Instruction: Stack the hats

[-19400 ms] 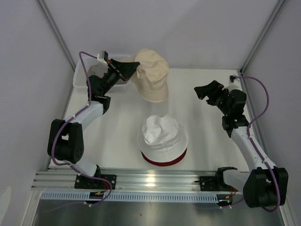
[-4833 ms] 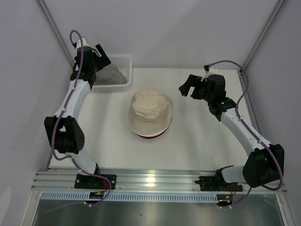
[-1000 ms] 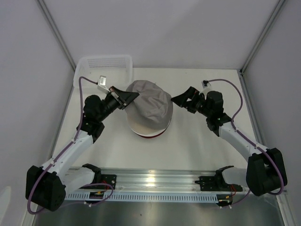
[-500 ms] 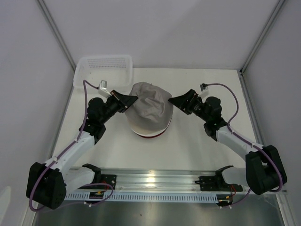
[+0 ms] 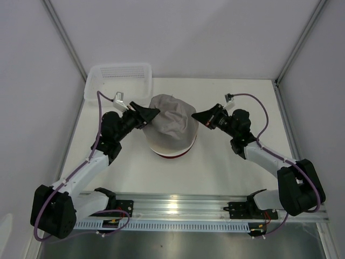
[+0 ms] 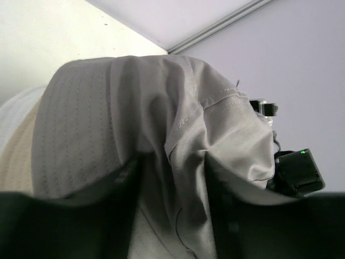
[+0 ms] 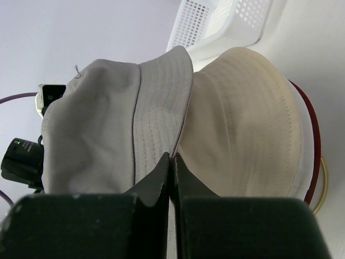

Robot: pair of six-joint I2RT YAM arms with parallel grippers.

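The grey hat is draped over the cream-beige hat on the stack at mid-table, with the dark red hat showing as a brim at the near side. The left gripper is opening around a bunched fold of the grey hat's left side; the right gripper, fingers pressed together, pinches its right brim. Light, limp cloth, likely to sag and crease: best held at opposite brim edges

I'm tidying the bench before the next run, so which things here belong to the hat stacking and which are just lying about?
Part of the job: grey hat, cream-beige hat, white hat, dark red hat, white mesh basket.
Just lying about: a bit of gold wire.
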